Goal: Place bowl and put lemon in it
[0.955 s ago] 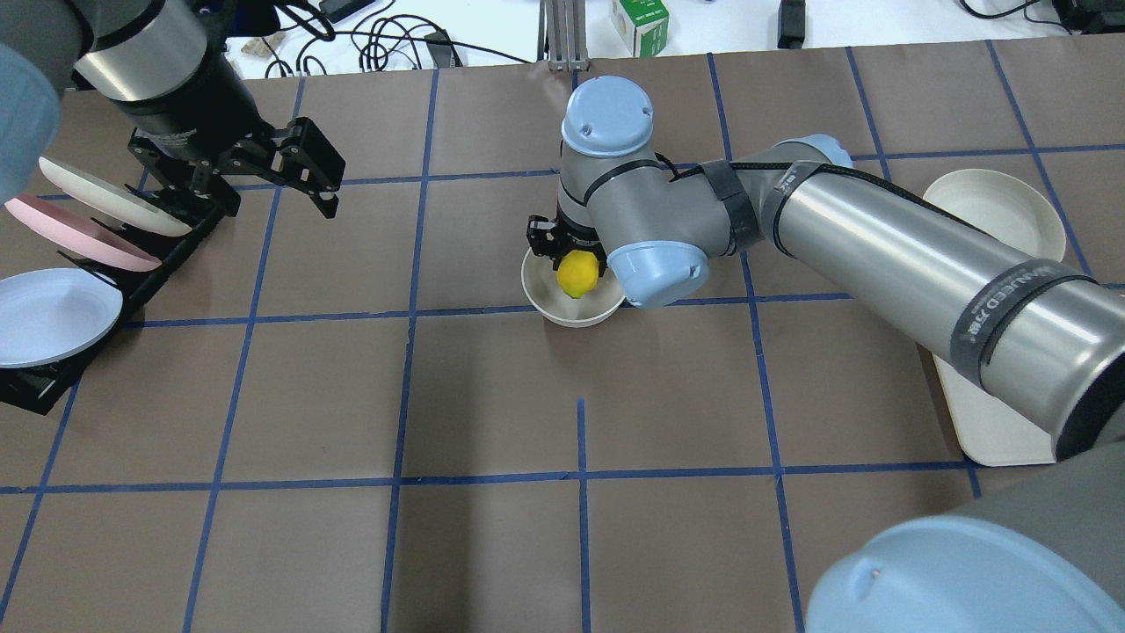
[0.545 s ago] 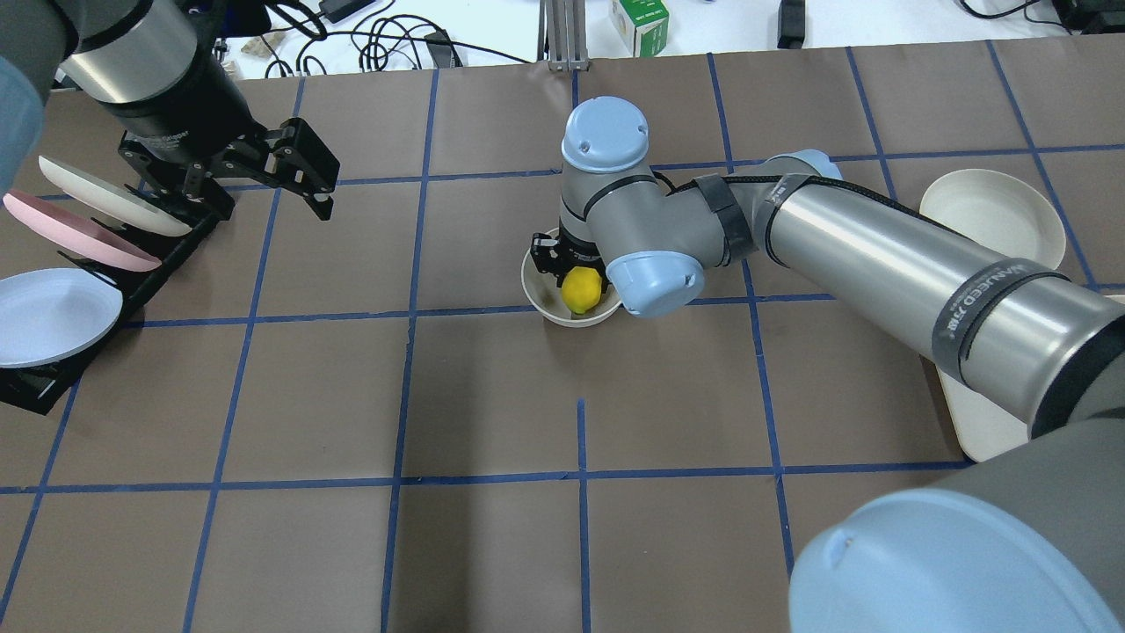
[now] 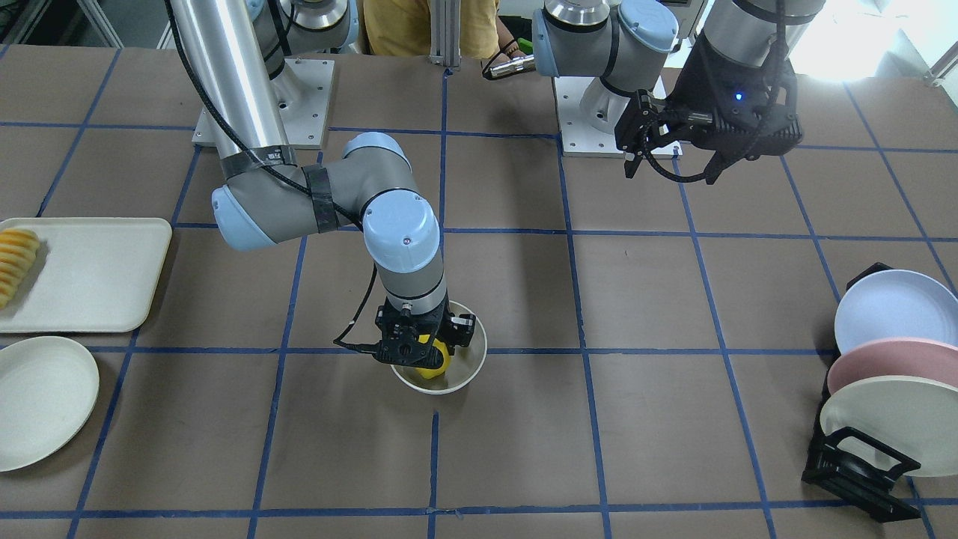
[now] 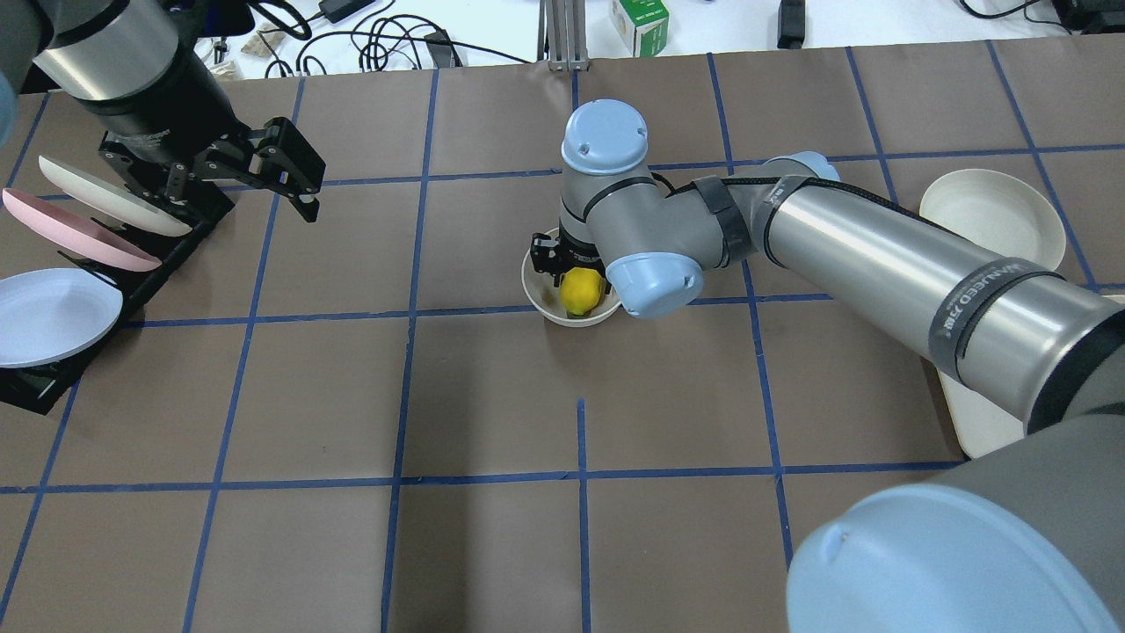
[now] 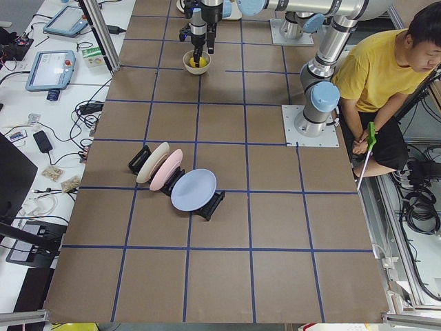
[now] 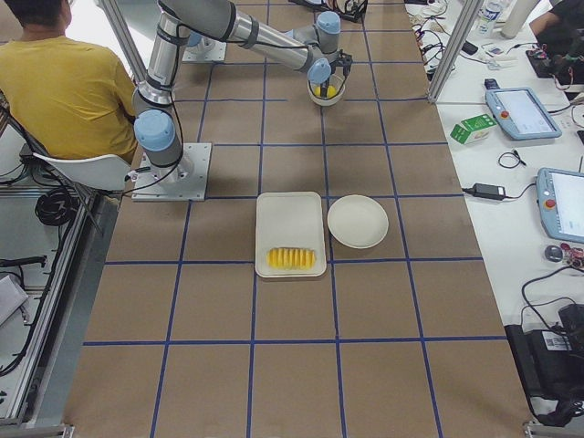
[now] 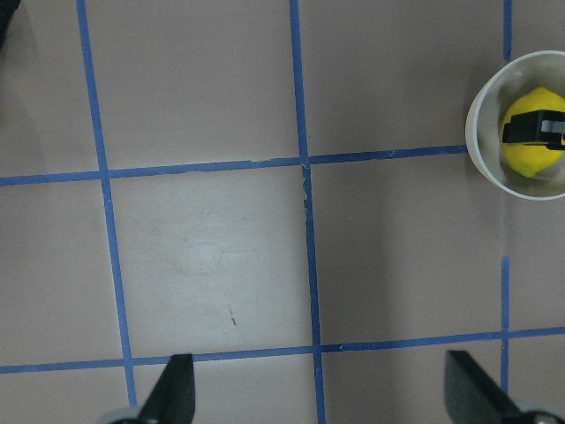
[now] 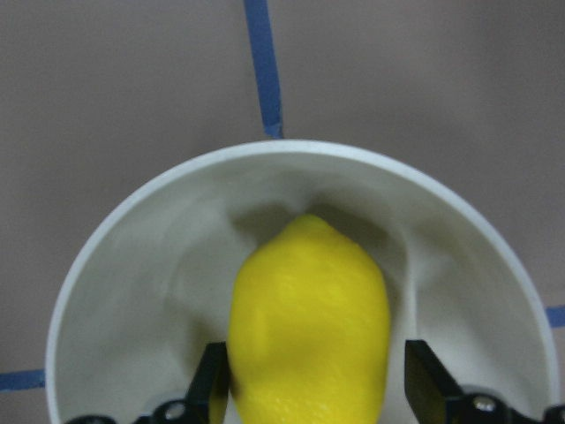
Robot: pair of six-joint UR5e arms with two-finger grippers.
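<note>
The off-white bowl (image 4: 533,280) stands on the brown table near the centre; it also shows in the front view (image 3: 479,352) and the right wrist view (image 8: 282,152). The yellow lemon (image 4: 580,291) lies inside it, pointed tip up in the right wrist view (image 8: 309,318). My right gripper (image 3: 423,352) reaches down into the bowl with its fingers on either side of the lemon (image 3: 432,364); a thin gap shows beside the right finger (image 8: 422,384), so it stands slightly open. My left gripper (image 4: 255,189) hangs open and empty above the table's left part, next to the dish rack.
A black dish rack (image 4: 53,264) with white, pink and pale blue plates stands at the left edge. A flat off-white plate (image 4: 993,215) and a cream tray (image 3: 82,273) with a ridged golden-yellow bread roll sit on the right side. A person sits behind the robot.
My right gripper has lowered the lemon into the bowl and stopped there. My left gripper has drawn back a little toward the dish rack.
</note>
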